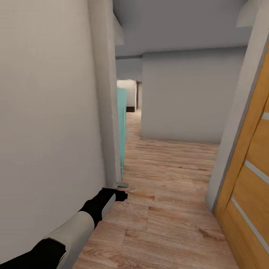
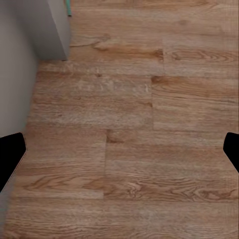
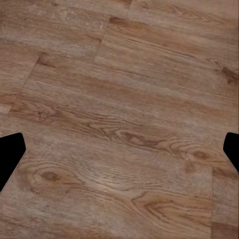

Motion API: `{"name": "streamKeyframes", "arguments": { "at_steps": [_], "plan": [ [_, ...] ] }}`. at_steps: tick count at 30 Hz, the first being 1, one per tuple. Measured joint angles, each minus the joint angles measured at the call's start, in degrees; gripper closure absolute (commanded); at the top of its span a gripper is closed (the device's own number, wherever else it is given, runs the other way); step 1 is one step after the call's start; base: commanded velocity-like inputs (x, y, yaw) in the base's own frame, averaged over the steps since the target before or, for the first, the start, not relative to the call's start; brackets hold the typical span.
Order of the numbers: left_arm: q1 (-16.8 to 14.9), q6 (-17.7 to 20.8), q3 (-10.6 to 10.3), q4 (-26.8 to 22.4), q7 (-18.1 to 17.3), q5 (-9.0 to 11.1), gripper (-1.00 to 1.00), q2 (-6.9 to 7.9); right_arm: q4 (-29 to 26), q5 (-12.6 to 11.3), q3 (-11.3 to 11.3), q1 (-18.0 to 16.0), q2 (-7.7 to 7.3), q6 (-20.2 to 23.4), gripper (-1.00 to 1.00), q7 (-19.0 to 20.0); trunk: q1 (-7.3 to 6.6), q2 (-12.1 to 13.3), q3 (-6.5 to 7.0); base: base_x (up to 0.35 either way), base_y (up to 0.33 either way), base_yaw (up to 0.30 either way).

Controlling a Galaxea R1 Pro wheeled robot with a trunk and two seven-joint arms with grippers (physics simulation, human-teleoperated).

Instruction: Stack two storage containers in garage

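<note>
The two storage containers and the garage are out of view. I stand in a corridor with a light wood-plank floor (image 1: 168, 209). My left arm reaches forward low beside a white wall, and its gripper (image 1: 118, 195) hangs just above the planks near the wall's corner. In the left wrist view the left gripper (image 2: 119, 154) is open, its black fingertips (image 2: 10, 157) far apart, with bare planks between them. The right gripper (image 3: 119, 152) is open too, with nothing but wood floor between its fingertips (image 3: 9, 154).
A white wall (image 1: 48, 130) runs close along the left and ends at a corner (image 1: 108, 112) with a teal panel (image 1: 121, 127) behind it. A wooden door (image 1: 250, 179) stands close on the right. A grey wall (image 1: 186, 97) blocks the middle distance, with a passage (image 1: 132, 112) left of it.
</note>
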Motion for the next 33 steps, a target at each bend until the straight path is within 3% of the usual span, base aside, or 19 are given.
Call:
{"name": "streamKeyframes", "arguments": {
  "at_steps": [6,33],
  "plan": [
    [-0.01,-0.02,-0.06,0.02,-0.09,-0.01,-1.00,0.00,-0.02,0.00,0.00,0.01,0.00,0.01,-1.00,0.04,0.00,0.00,0.00,0.329,-0.148,0.138],
    [-0.01,-0.02,-0.06,0.02,-0.22,-0.02,-1.00,0.00,-0.02,-0.04,0.00,0.01,0.00,0.01,-1.00,0.04,0.00,0.00,0.00,0.329,-0.152,0.002]
  ]
}}
